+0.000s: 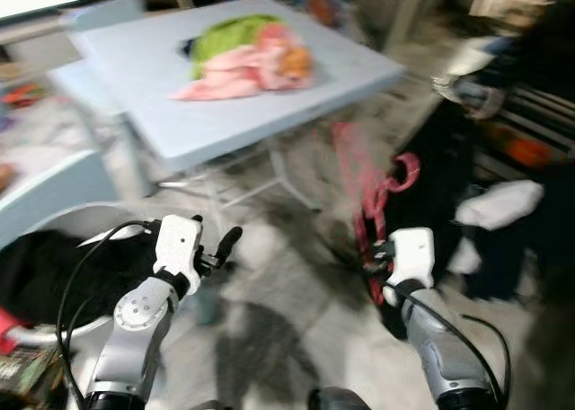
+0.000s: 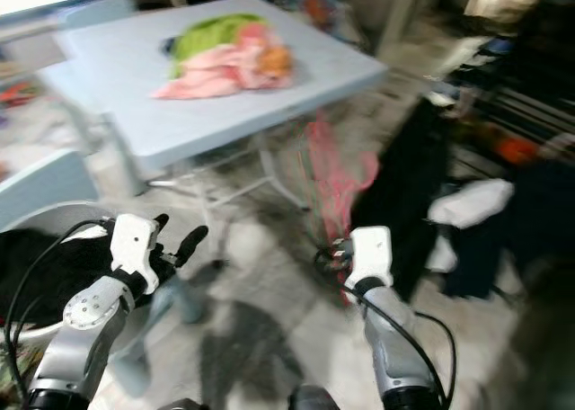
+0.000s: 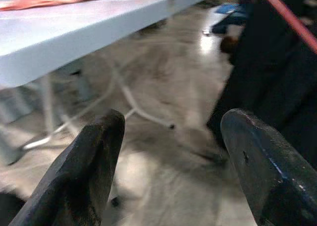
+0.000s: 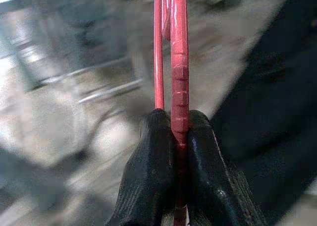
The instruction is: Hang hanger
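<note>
A red plastic hanger (image 1: pixel 377 203) hangs from my right gripper (image 1: pixel 370 248), low and right of centre. In the right wrist view the right gripper (image 4: pixel 174 137) is shut on the hanger's red bar (image 4: pixel 178 62), which runs straight out from between the black fingertips. My left gripper (image 1: pixel 225 245) is raised at lower left with nothing in it. The left wrist view has its two black fingers (image 3: pixel 89 171) spread wide apart over the bare floor.
A pale blue folding table (image 1: pixel 180 104) stands ahead, with pink and green clothes (image 1: pixel 243 59) piled on top. A round basket (image 1: pixel 54 239) of dark laundry sits at the lower left. Dark and white clothes (image 1: pixel 499 203) crowd the right side. The head views are motion-blurred.
</note>
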{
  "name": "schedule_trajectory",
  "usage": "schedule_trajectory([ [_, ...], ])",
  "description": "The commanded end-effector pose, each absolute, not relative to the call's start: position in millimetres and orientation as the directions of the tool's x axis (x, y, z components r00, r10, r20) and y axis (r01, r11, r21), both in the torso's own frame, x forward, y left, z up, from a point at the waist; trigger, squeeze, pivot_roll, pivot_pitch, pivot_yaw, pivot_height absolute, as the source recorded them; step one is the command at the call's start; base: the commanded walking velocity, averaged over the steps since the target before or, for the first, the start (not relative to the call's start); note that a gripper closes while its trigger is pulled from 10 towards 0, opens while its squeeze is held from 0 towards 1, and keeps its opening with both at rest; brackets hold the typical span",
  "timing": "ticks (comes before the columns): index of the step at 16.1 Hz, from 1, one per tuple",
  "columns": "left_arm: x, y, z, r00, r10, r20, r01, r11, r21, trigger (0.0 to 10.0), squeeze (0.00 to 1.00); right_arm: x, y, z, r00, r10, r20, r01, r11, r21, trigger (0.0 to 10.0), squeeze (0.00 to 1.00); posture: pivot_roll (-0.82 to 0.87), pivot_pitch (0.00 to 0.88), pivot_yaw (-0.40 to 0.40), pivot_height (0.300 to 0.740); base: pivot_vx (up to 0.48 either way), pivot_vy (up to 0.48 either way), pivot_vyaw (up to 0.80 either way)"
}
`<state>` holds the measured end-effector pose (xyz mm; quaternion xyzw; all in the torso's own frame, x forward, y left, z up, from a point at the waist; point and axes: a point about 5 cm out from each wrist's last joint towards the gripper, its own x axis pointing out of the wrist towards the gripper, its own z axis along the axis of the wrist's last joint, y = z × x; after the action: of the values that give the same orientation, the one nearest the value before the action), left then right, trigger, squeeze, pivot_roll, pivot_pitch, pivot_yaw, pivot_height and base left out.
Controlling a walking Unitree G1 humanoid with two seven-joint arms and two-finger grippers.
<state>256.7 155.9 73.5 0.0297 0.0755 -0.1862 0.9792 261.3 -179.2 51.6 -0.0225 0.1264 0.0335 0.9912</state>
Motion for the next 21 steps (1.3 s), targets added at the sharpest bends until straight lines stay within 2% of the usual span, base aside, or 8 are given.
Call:
schedule_trajectory([
  [1,259.4,154.9,76.8,0.922,-0.359,-0.142,0.368,0.929,0.039,10.0,0.0,264.4,-192.0,60.5,0.976,-0.027,-0.214,0.013,0.998,-0.068,10.0,0.0,-0.05,0.0,-0.013,0.74,0.0,0.0,-0.8],
  [2,260.2,154.8,77.3,0.925,-0.354,-0.137,0.361,0.932,0.029,10.0,0.0,264.3,-198.6,61.0,0.972,-0.089,-0.219,0.082,0.996,-0.045,10.0,0.0,-0.05,0.001,-0.014,0.74,0.0,0.0,-0.8],
  [5,260.9,159.8,78.2,0.936,-0.328,-0.125,0.322,0.944,-0.069,10.0,0.0,259.0,-194.9,64.5,0.981,-0.089,-0.171,0.082,0.995,-0.05,10.0,0.0,-0.05,0.0,-0.027,0.74,0.0,0.0,-0.8],
  [9,262.7,159.4,80.3,0.937,-0.329,-0.114,0.324,0.944,-0.057,10.0,0.0,259.4,-191.4,76.8,0.991,-0.117,-0.069,0.107,0.985,-0.135,10.0,0.0,-0.04,0.0,-0.021,0.74,0.0,0.0,-0.8],
  [13,264.1,155.9,81.4,0.93,-0.351,-0.11,0.346,0.936,-0.061,10.0,0.0,269.6,-216.7,94.8,0.962,-0.273,0.009,0.269,0.944,-0.19,10.0,0.0,-0.04,0.0,-0.014,0.74,0.0,0.0,-0.8],
  [16,264.3,155.8,81.9,0.926,-0.362,-0.111,0.356,0.932,-0.065,10.0,0.0,273.0,-212.8,87.9,0.97,-0.243,-0.024,0.236,0.957,-0.165,10.0,0.0,-0.04,0.0,-0.015,0.74,0.0,0.0,-0.8],
  [21,261.2,152.8,82.3,0.915,-0.388,-0.106,0.381,0.921,-0.08,10.0,0.0,274.0,-201.0,82.4,0.978,-0.202,-0.051,0.193,0.972,-0.136,10.0,0.0,-0.03,0.003,-0.024,0.74,0.285,0.0,-0.72],
])
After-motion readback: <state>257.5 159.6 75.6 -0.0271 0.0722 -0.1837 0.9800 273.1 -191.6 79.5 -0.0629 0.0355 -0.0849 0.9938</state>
